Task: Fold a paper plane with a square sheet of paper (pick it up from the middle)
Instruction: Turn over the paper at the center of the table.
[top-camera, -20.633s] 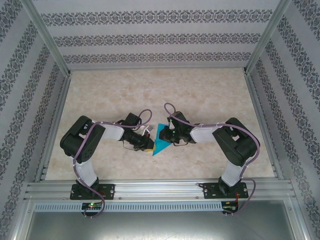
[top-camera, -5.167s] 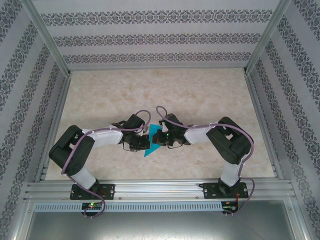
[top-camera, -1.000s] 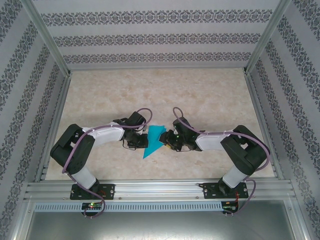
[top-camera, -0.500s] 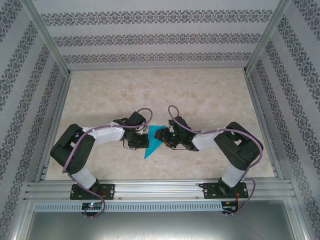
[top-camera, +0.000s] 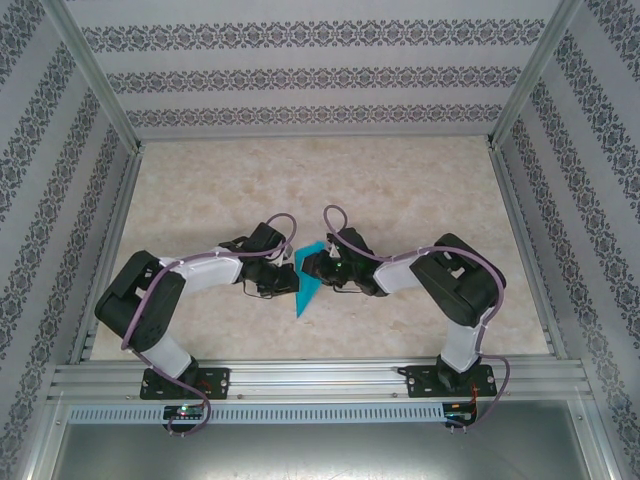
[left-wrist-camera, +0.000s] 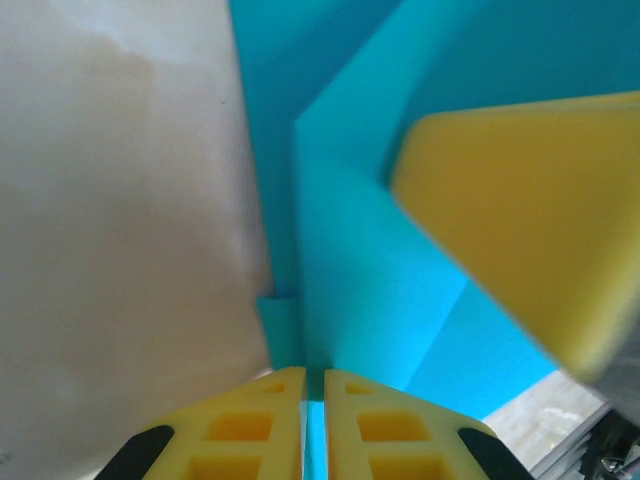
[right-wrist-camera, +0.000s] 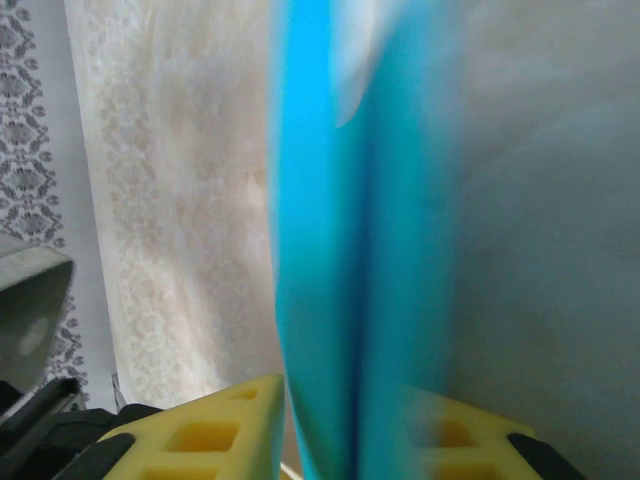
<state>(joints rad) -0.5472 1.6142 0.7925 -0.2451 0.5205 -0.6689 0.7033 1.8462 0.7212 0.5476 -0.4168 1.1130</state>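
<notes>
The square sheet of paper (top-camera: 305, 295) is teal and partly folded into a narrow pointed shape, tip toward the near edge, held up on edge between both grippers at the table's middle. My left gripper (top-camera: 288, 275) comes in from the left. In the left wrist view its jaws (left-wrist-camera: 313, 372) are shut on a folded edge of the paper (left-wrist-camera: 370, 260), with a yellow finger (left-wrist-camera: 520, 210) of the other gripper pressed against the sheet. My right gripper (top-camera: 312, 266) meets the paper from the right. In the blurred right wrist view the folded paper (right-wrist-camera: 320, 250) fills the gap between its fingers (right-wrist-camera: 350, 388).
The marbled beige table (top-camera: 400, 190) stretches behind and to both sides of the grippers. Aluminium frame rails (top-camera: 320, 380) run along the near edge, and patterned walls (top-camera: 320, 80) close in the back and sides.
My right gripper has slid left onto the paper and its jaws are closing round it. The paper now shows narrower from above. The left gripper has kept its grip and barely moved.
</notes>
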